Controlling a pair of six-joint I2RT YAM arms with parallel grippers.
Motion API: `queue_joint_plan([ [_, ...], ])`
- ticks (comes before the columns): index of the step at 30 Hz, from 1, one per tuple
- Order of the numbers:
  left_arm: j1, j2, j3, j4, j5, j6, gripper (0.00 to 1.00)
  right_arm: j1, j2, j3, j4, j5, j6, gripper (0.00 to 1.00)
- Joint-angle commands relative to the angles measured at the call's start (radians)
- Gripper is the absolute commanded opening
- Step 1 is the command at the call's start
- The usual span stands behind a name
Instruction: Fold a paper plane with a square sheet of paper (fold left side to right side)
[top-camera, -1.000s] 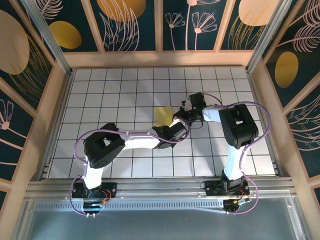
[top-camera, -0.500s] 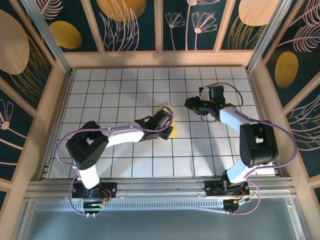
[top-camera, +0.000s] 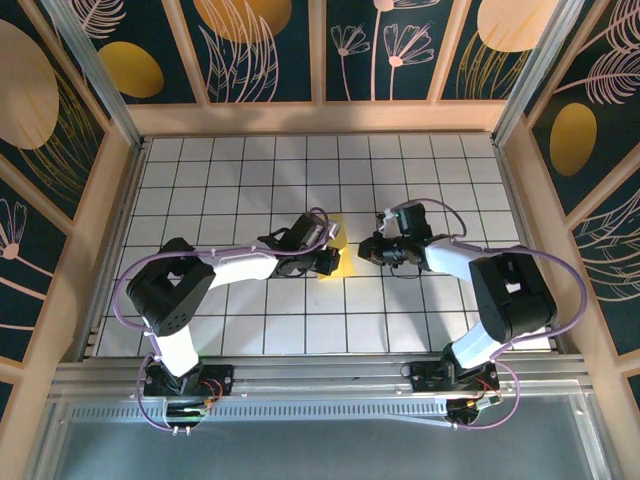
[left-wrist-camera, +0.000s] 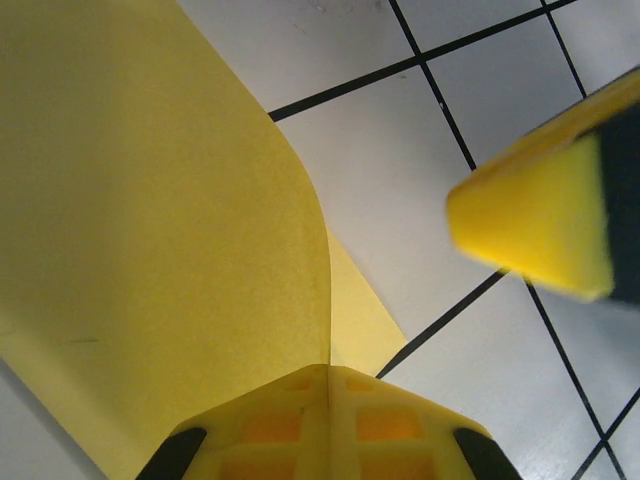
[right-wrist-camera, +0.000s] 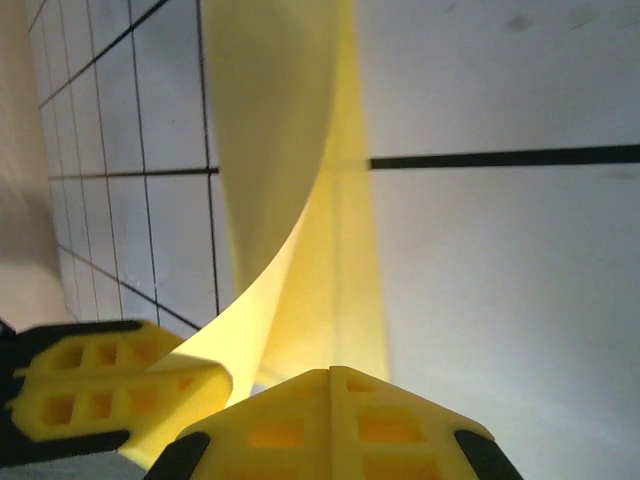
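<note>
The square sheet of paper (top-camera: 334, 268) is thin and yellow and lies on the tiled table near the middle. My left gripper (top-camera: 327, 256) is shut on its lifted flap. In the left wrist view the flap (left-wrist-camera: 150, 200) curls up from a flat lower layer (left-wrist-camera: 360, 320) and its edge runs into the closed left gripper (left-wrist-camera: 328, 372). My right gripper (top-camera: 366, 248) is shut with nothing between its jaws, just right of the paper. In the right wrist view the right gripper (right-wrist-camera: 330, 372) points at the flat layer (right-wrist-camera: 350, 250), and the flap (right-wrist-camera: 265, 120) bends toward the left fingers (right-wrist-camera: 90, 390).
White tiles with black grid lines (top-camera: 440, 180) cover the table. Wooden rails (top-camera: 320, 118) and dark painted wall panels enclose it on three sides. Both arms reach in from the near edge and meet at the paper.
The left gripper has turned but stayed at the paper. The right gripper swung away to the upper right, then came back down beside the paper's right edge.
</note>
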Motion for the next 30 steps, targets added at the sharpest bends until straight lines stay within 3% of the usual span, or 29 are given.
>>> queue_joint_plan([
  [1,0.01,0.014,-0.01,0.036,0.042,-0.027,0.0,0.043,0.052,0.011,0.063,0.002,0.029,0.0],
  [15,0.024,0.047,0.002,0.013,0.041,-0.037,0.0,0.092,0.152,0.062,-0.057,0.086,-0.021,0.0],
  [30,0.053,0.06,0.026,-0.062,-0.038,0.028,0.0,0.1,0.197,0.077,-0.105,0.11,-0.049,0.0],
])
